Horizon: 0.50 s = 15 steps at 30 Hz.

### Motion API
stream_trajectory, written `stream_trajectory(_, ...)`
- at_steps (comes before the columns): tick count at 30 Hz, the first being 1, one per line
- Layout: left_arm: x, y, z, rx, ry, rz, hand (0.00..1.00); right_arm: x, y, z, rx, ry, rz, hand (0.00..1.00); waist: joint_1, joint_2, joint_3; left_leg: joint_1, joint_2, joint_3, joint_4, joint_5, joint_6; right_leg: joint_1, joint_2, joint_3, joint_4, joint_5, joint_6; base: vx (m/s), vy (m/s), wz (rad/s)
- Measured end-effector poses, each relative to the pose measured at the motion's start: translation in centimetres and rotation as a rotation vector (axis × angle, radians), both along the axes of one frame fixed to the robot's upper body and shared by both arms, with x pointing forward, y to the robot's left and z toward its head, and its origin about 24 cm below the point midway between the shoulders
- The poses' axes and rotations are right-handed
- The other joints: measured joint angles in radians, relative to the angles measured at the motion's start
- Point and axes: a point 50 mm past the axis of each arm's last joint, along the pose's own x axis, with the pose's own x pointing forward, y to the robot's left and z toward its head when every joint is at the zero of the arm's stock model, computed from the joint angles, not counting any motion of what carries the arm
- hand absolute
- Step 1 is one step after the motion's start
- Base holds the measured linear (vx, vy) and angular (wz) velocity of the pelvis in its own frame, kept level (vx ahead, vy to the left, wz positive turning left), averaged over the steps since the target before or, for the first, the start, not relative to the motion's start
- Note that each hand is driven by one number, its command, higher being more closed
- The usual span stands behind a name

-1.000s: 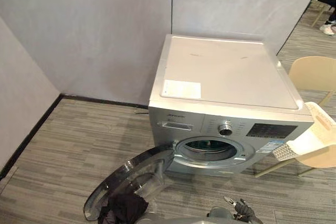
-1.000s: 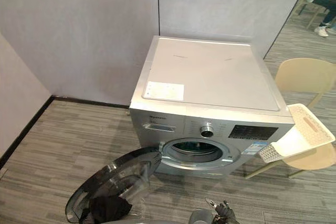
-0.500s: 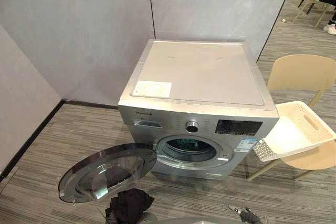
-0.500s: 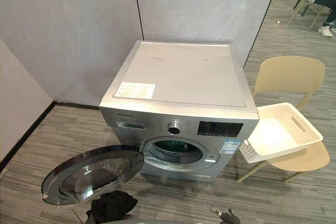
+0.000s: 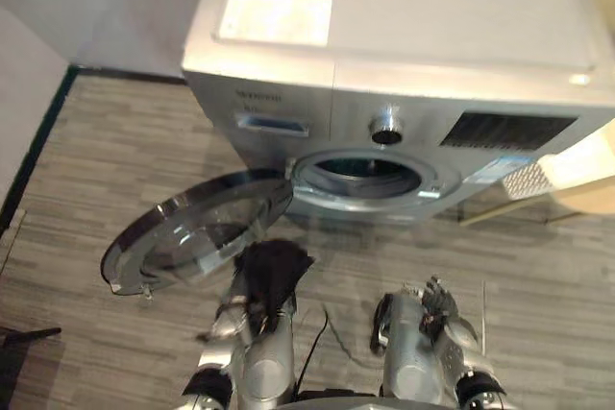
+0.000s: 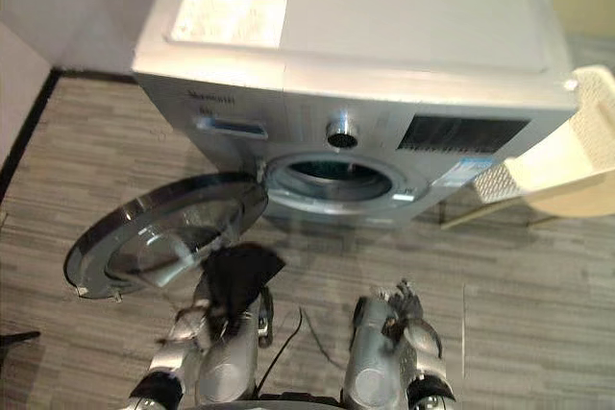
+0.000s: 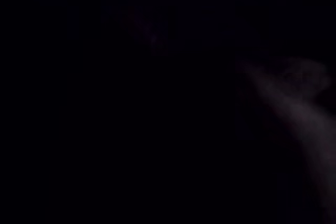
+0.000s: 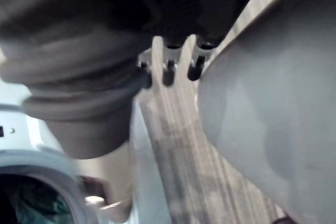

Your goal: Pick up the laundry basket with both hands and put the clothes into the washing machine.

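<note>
The washer (image 5: 404, 36) is at 12 o'clock, and its round door (image 5: 192, 237) hangs open at 9 o'clock. The black cloth (image 5: 272, 271) is at 7 o'clock, just below the door, bunched on top of the left hand (image 5: 227, 320). It hides most of that hand, so I cannot tell if the fingers are curled. The right hand (image 5: 432, 300) is at 5 o'clock with loose fingers, holding nothing. The white basket (image 5: 577, 165) is at 3 o'clock, beside the washer

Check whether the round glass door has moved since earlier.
No. The round glass door still hangs open left of the silver washing machine's drum opening; the camera shifted.
</note>
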Motion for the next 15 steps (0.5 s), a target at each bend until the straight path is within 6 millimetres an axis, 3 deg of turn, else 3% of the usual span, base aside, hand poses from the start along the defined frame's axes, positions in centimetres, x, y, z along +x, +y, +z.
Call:
stream_trajectory(1,1.6,-2.0,1.6,-0.033,-0.068,-0.053,1.0,1.3,0.7,1.0,0.001,-0.051,0.009,0.0,-0.001,-0.004,0.004,-0.048,0.008,0.008,0.052,-0.019,0.007,-0.063,0.001,0.027,0.051,-0.012,0.003,-0.11,0.079,-0.29)
stream_trajectory(5,5.0,-6.4,5.9,-0.087,-0.229,-0.169,1.0,4.2,3.5,3.4,0.025,-0.17,0.079,0.0,-0.003,-0.027,0.024,-0.174,0.038,0.035,0.128,-0.036,0.016,-0.225,0.026,0.079,0.125,-0.009,-0.002,-0.11,0.057,-0.37)
stream_trajectory(8,7.4,-8.2,9.3,-0.09,-0.338,-0.208,1.0,5.9,5.1,5.5,0.031,-0.261,0.125,0.0,-0.011,-0.049,0.042,-0.276,0.08,0.044,0.194,-0.046,0.01,-0.344,0.063,0.103,0.178,-0.001,-0.016,-0.08,0.031,-0.41)
stream_trajectory(12,10.2,-8.6,13.7,-0.086,-0.463,-0.181,1.0,7.4,6.1,8.7,0.037,-0.402,0.127,0.0,-0.031,-0.085,0.085,-0.389,0.129,0.045,0.27,-0.065,0.006,-0.473,0.103,0.125,0.236,0.003,-0.022,-0.04,0.0,-0.39)
stream_trajectory(15,11.7,-8.0,16.2,-0.104,-0.524,-0.128,1.0,7.9,6.0,10.3,0.031,-0.471,0.111,0.0,-0.04,-0.091,0.097,-0.46,0.159,0.046,0.306,-0.076,0.0,-0.553,0.13,0.134,0.259,0.007,-0.027,0.0,-0.016,-0.34)
